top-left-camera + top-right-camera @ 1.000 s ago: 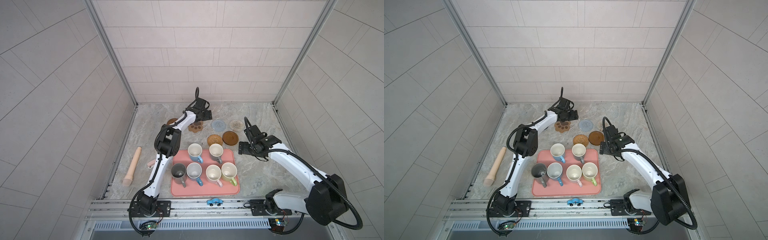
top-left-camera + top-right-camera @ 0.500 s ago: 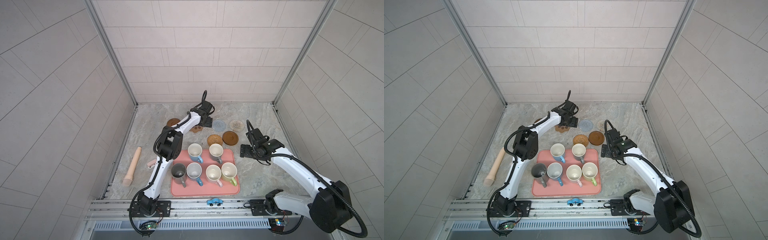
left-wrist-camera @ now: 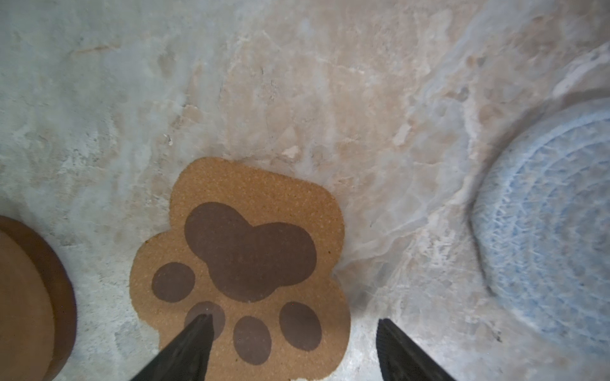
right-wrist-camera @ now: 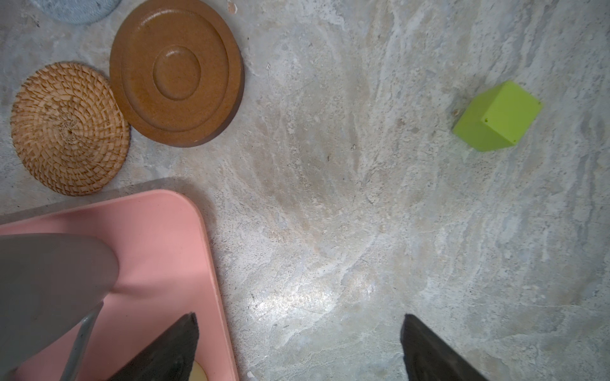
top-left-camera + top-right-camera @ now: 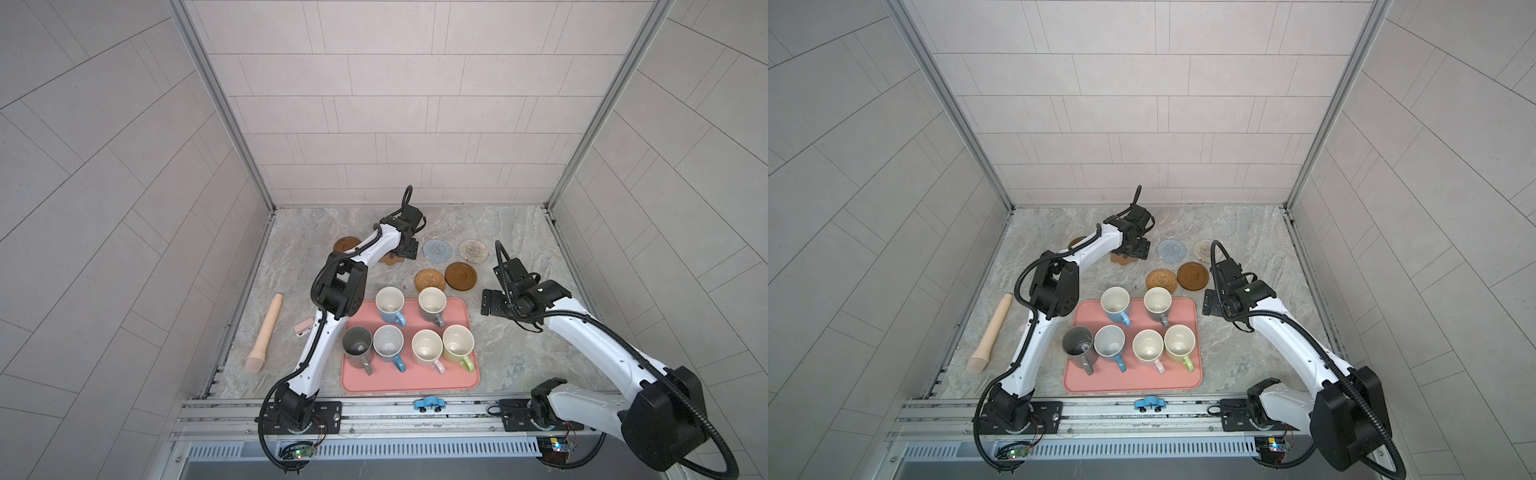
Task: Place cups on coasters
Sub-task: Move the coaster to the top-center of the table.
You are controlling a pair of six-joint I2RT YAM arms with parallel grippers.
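Tabletop workspace seen from above. All 6 cups stand upright on the pink tray point(image 5: 409, 384) and none rests on a coaster. Front row: dark grey cup point(image 5: 356, 347), front blue cup point(image 5: 388, 343), pale pink cup point(image 5: 427, 347), light green cup point(image 5: 458, 343); back row: back blue cup point(image 5: 390, 303), grey-brown cup point(image 5: 432, 302). The 6 coasters lie flat on the marble table point(image 5: 511, 241) beyond the tray: left brown disc point(image 5: 345, 244), paw-print coaster point(image 3: 244, 257), blue-grey knit coaster point(image 5: 437, 250), clear patterned coaster point(image 5: 473, 250); nearer the tray, the rattan coaster point(image 5: 429, 280) lies just beside the right brown disc point(image 5: 460, 275).

Left gripper point(image 3: 292, 319) — jaws spread wide, holding nothing; 1 finger is over a toe pad of the paw-print coaster, the other over bare table beside it. Right gripper point(image 4: 299, 316) — jaws spread wide, holding nothing; 1 finger is over the tray's corner, the other over bare table. A green block point(image 4: 498, 117) lies well apart from the coasters.
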